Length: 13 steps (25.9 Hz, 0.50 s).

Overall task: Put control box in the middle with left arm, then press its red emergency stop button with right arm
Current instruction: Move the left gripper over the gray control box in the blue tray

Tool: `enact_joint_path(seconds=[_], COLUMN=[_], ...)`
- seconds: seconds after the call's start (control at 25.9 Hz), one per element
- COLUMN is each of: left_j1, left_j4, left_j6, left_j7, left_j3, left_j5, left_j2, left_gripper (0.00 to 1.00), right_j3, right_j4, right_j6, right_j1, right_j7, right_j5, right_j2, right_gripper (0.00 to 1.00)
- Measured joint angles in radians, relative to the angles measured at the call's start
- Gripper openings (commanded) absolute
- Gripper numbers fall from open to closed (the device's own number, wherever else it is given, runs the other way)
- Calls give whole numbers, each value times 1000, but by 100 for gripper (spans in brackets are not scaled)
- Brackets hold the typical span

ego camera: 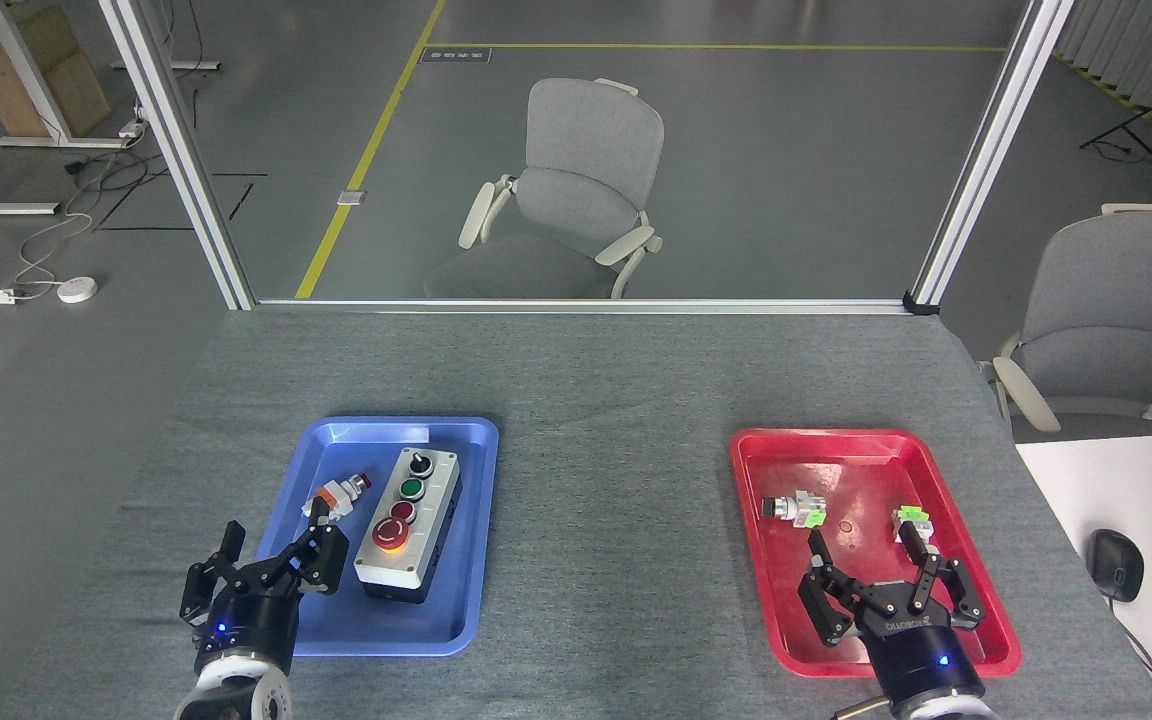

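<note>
While the control box (408, 525) sits inside the blue tray (461, 620) at lower left of the frame, the grey cloth middle of the desk (611, 500) between the two trays is bare. The box lies lengthwise, running from the tray's upper part down toward the bottom, with a black knob at the far end, then a green button, a small dark red one, and the big red emergency stop button (389, 534) with its yellow collar nearest the bottom. Just left of the box in the same tray there's a small loose orange-white switch (336, 493) with a red cap, not touching the box as far as I can see.

Left pincer (271, 555) is at the tray's lower left corner, fingers spread open, gripping nothing, one finger up close to the box's near left side and the loose switch. Right pincer (876, 565) hangs over the lower part of the red tray (786, 640) at lower right, also spread open and empty. That tray has two little parts with green bits: one switch (794, 510) toward the left, another (912, 523) on the right, just by the right pincer's fingertip.

Beyond the desk's far edge there's a grey office chair (576, 190), and another chair (1106, 320) at the right edge of the frame.
</note>
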Motion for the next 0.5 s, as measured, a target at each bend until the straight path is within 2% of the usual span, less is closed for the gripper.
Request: enact_joint_path(seconds=[0.31,0.5], left_j1=[17,94], left_j4=[-39,-123], left_j6=[6,-25], left_j7=[22,27], left_j3=[-4,-8], left_j5=[-6,-11], left_j2=[-5,1], left_gripper=[99,99], right_j3=[-28,-25], right_j4=[-2,-2], right_j6=[-24,16], right_j1=[-1,-3], right_j7=[0,8], right_j5=[27,28], right_j2=[29,28], right_gripper=[97,98])
